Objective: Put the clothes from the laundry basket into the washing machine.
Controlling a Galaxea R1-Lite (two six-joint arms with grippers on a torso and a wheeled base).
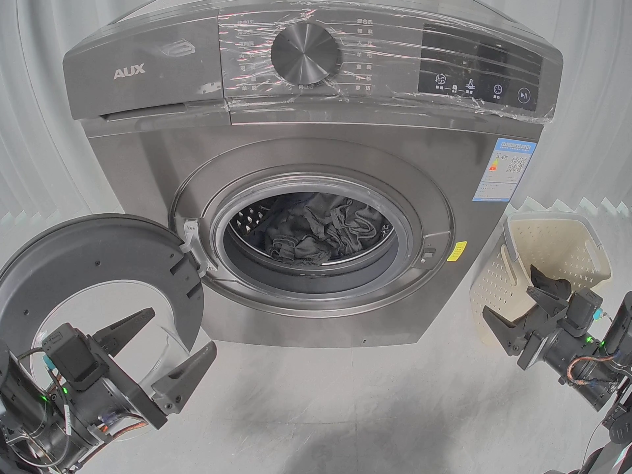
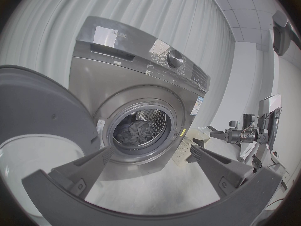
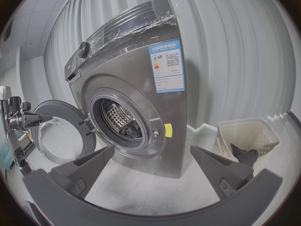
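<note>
The washing machine (image 1: 316, 311) stands on the floor with its round door (image 1: 85, 258) swung wide open to the robot's left. Inside the drum lies a heap of dark clothes (image 1: 316, 232), bunched toward the front of the opening; the left wrist view shows the same heap (image 2: 134, 132) low in the drum.

The laundry basket (image 1: 579, 251), pale and perforated, sits on the floor just beside the machine's right side. One dark garment (image 1: 550, 286) is in it, draped up against the near rim; in the right wrist view it shows as a dark fold (image 3: 244, 156) in the basket's near corner.

The left claw (image 1: 183, 329) hangs low in front of the open door, its fingers spread apart and holding nothing. The right claw (image 1: 507, 299) is just in front of the basket, near the dark garment, fingers also spread apart and holding nothing.
</note>
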